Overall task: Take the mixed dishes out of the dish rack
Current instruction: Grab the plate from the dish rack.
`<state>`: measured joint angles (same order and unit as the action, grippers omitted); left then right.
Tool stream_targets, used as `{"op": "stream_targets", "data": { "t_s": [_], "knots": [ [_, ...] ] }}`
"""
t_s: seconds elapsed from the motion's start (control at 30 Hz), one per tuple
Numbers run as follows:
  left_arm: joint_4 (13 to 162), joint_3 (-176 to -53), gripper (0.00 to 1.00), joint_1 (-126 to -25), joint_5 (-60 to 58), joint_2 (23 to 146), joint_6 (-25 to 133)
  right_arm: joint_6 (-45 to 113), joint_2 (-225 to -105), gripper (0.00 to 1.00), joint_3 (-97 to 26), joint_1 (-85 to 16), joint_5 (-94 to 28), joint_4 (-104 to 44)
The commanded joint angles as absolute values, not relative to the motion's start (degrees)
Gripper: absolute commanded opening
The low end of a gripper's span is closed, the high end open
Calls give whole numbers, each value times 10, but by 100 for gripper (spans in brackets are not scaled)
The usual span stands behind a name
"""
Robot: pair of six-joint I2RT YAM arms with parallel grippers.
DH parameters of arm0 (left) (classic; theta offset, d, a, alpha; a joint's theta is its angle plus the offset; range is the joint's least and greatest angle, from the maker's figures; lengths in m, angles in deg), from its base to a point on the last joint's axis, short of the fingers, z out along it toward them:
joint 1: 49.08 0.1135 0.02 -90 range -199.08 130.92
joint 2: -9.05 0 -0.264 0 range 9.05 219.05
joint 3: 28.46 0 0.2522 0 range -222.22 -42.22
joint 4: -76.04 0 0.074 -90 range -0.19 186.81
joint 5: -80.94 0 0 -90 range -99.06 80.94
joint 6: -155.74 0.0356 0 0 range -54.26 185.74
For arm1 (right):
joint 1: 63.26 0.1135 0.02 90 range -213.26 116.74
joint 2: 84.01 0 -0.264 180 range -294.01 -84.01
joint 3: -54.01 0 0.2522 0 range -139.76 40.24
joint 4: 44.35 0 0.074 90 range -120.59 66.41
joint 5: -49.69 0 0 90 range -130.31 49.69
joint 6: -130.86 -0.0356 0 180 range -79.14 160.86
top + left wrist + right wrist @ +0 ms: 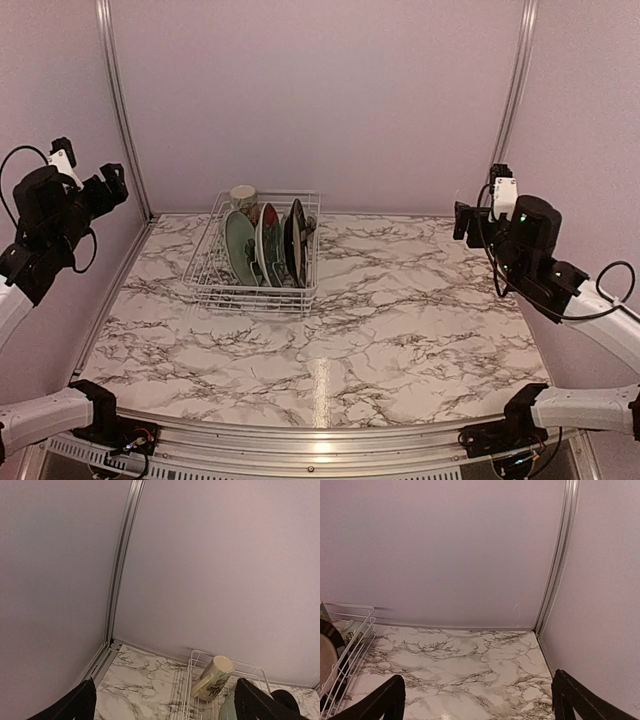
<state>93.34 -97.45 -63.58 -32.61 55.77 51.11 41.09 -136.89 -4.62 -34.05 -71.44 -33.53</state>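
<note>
The white wire dish rack stands at the back left of the marble table. In it stand on edge a pale green plate, a cream plate and a dark-rimmed plate. A cream floral mug lies tilted at the rack's far end. I cannot make out the small bowl. My left gripper is raised at the far left, open and empty. My right gripper is raised at the right, open and empty. The left wrist view shows the mug and the rack's rim.
Pale walls close in the table at the back and on both sides, with metal corner posts. The right wrist view shows the rack's right side and bare marble up to the right back corner.
</note>
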Motion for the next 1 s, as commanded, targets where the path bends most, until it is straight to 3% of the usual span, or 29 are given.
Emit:
{"op": "stream_targets", "data": {
  "t_s": [0.0,0.67,0.97],
  "knots": [
    [901,-944,99,-602,-282,577,475,379,-1397,99,-33,-363,-714,-353],
    [889,-896,99,-562,-144,636,388,241,-1480,98,-52,-380,-728,-297],
    [925,-907,99,-591,-57,648,382,206,-1455,99,-24,-381,-644,-308]
  ]
}}
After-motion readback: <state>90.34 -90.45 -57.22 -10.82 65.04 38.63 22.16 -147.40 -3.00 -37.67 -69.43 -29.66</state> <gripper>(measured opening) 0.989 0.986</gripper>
